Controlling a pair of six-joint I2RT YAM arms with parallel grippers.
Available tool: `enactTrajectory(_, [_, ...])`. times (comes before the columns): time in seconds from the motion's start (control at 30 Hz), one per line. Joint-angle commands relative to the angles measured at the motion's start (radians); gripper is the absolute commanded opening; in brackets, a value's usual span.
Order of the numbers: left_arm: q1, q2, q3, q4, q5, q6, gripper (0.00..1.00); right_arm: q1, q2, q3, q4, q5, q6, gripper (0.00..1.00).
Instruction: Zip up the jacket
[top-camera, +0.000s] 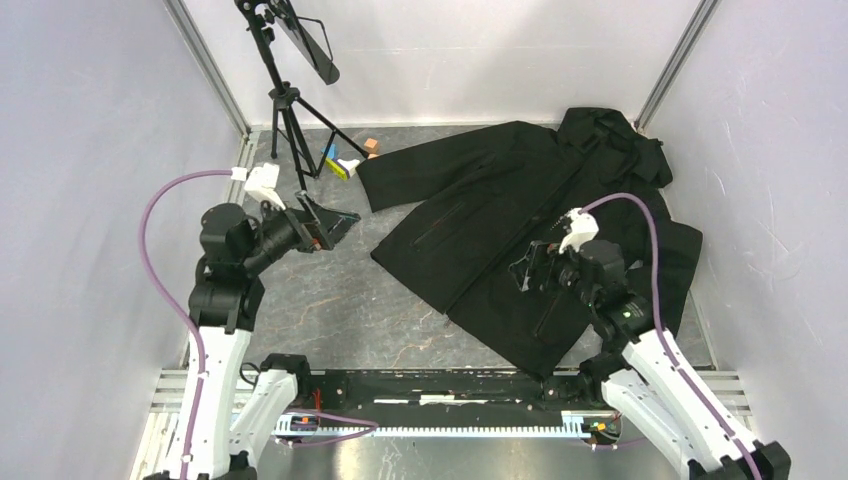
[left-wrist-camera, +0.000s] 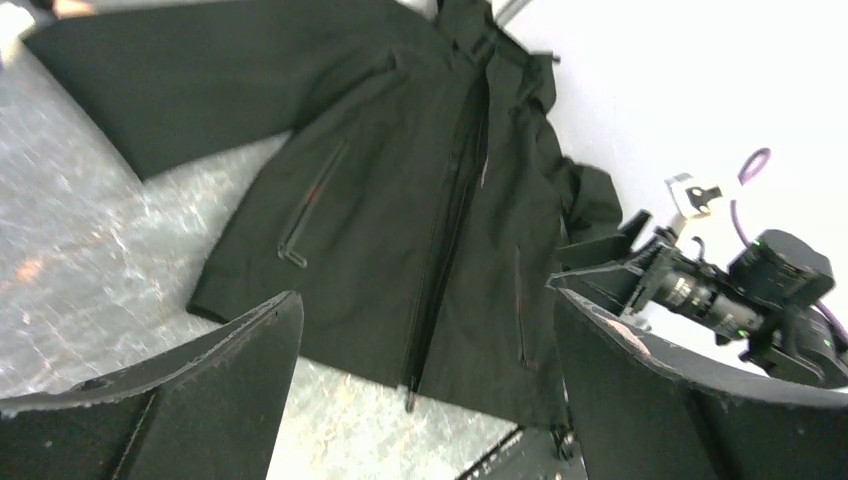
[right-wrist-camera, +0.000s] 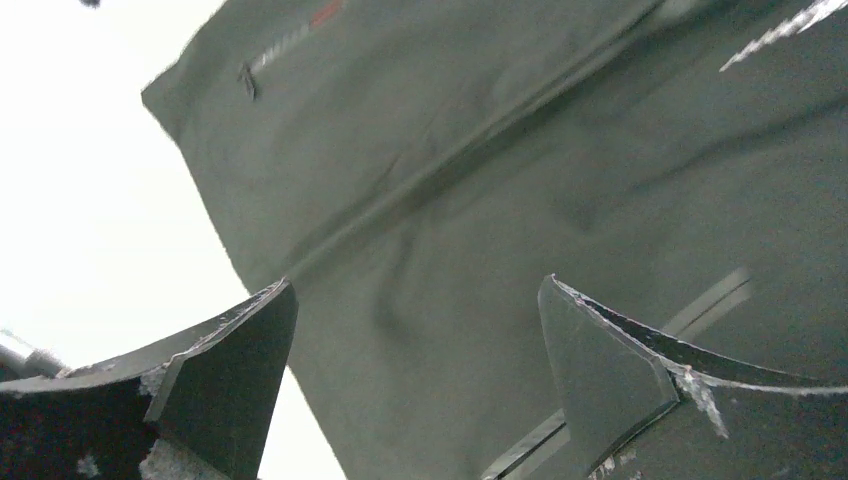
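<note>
- I have bare table (top-camera: 340, 300) between my left gripper (top-camera: 335, 224) and the jacket (top-camera: 470, 220), enough to pass.
- Tripod (top-camera: 285, 120) and small coloured blocks (top-camera: 345, 162) crowd the far-left corner.
- Right wall (top-camera: 760, 150) stands just beside the jacket's far sleeve.

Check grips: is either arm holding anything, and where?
Nothing held. Left gripper and right gripper are both open and empty; the right one hovers over the jacket.

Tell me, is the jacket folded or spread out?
Spread out: the jacket lies flat on the table, front up, one sleeve stretched sideways.
</note>
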Motion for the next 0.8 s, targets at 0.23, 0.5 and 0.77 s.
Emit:
enactTrajectory(0.23, [-0.04, 0.131, -0.082, -0.001, 0.083, 0.117, 1.0, 0.187, 0.118, -0.089, 0.119, 0.046, 0.506, 0.97])
enactTrajectory(0.5, [-0.161, 0.242, -0.126, 0.008, 0.035, 0.185, 1.0, 0.499, 0.392, 0.033, 0.087, 0.384, 0.714, 0.84])
enactTrajectory(0.77, [-0.191, 0.25, -0.143, -0.011, 0.074, 0.197, 1.0, 0.625, 0.654, 0.243, -0.082, 0.543, 0.804, 0.79])
